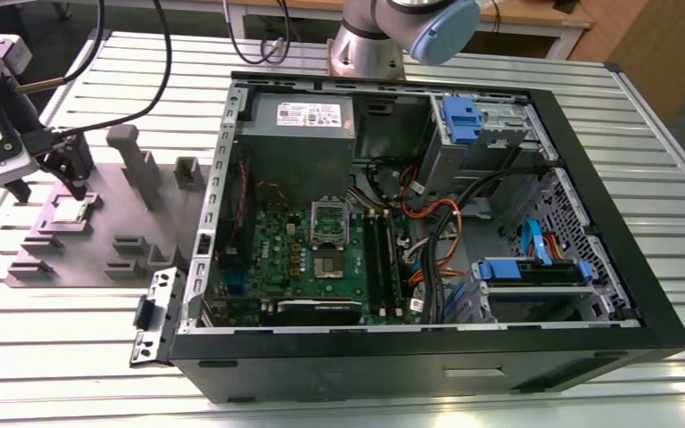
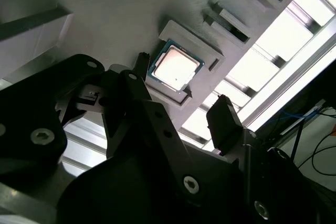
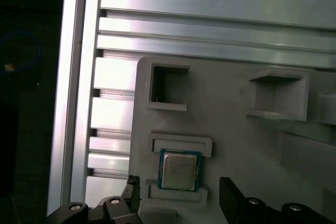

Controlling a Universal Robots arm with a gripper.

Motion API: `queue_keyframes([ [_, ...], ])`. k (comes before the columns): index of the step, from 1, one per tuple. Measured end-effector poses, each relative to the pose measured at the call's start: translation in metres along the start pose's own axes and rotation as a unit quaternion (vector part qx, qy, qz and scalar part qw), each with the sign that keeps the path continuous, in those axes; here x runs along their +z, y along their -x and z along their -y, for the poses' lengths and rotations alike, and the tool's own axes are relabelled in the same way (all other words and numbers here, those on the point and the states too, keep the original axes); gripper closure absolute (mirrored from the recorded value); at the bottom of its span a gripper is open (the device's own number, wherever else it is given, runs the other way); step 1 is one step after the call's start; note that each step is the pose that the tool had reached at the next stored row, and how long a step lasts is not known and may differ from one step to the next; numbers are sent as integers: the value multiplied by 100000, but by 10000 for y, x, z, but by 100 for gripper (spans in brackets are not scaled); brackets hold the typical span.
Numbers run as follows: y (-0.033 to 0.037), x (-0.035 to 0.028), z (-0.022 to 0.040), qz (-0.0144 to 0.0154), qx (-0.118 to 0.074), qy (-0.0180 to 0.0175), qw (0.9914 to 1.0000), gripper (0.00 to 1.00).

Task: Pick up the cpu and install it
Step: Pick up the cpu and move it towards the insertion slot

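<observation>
The claw [image 1: 47, 190] is hovering part open over the cpu [image 1: 71, 210], sitting in a grey fixture tray [image 1: 93, 259]; the exterior view is showing the open computer case [image 1: 438, 374] (white-labelled power supply [image 1: 301, 143]) alongside.

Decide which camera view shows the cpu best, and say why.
The first wrist view: the cpu faces the camera squarely, whole, seated in its grey tray. The second wrist view shows the cpu tilted, with glare on its top. The exterior view shows the cpu small, at the exterior view's left.
</observation>
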State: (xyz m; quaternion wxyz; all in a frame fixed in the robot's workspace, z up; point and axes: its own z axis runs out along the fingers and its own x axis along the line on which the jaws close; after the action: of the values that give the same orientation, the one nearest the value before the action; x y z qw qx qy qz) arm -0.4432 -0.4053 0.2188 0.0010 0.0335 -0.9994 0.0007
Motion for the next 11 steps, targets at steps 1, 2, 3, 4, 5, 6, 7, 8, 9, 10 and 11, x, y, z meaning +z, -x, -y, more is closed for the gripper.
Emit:
queue_keyframes([
  [1,0,0,0,-2,1,-29,100000,29],
  [2,0,0,0,-2,0,-59,100000,29],
  [3,0,1,0,-3,0,-87,100000,29],
  [4,0,1,0,-6,1,-115,100000,29],
  [5,0,1,0,-8,0,-147,100000,29],
  [6,0,1,0,-8,1,-177,100000,29],
  [7,0,1,0,-9,2,-208,100000,29],
  [8,0,2,0,-10,-2,-236,100000,29],
  [9,0,2,0,-12,0,-266,100000,29],
  [10,0,2,0,-14,1,-295,100000,29],
  [11,0,2,0,-16,0,-325,99999,29],
])
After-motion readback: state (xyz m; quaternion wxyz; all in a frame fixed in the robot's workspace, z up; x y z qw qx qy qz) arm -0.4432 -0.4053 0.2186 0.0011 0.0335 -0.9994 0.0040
